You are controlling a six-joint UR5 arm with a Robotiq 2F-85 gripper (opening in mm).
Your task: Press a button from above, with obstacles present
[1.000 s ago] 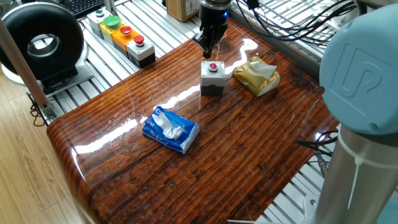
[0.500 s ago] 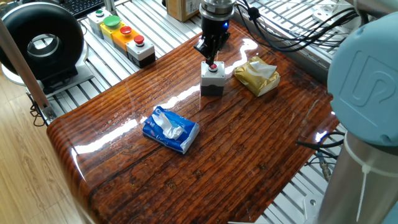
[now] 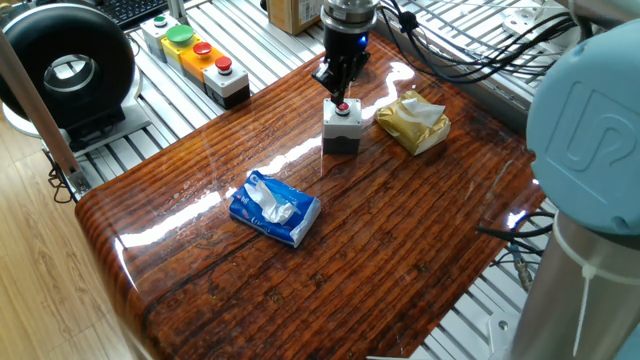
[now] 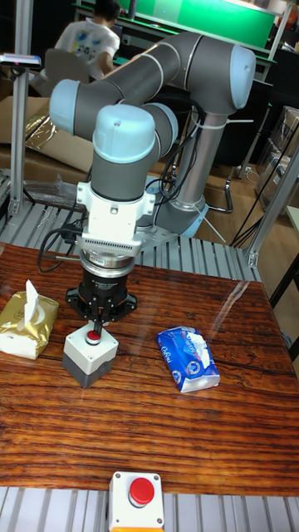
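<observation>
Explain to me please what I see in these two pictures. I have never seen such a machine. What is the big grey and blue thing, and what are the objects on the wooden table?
The big grey and blue thing is a robot arm. At its end is a gripper, a tool with two fingers, pointing straight down.

Both pictures show the same moment from two fixed cameras on opposite sides of the table. One looks down at the wooden table from behind the arm's base. The tall one faces the arm.

Three things lie on the table. A small grey box with a red button on top stands directly under the gripper, whose tip is right at the button. Beside it lies a gold-tan packet. Further away lies a blue-and-white tissue pack.

The gripper holds nothing. Other button boxes stand off the table.
</observation>
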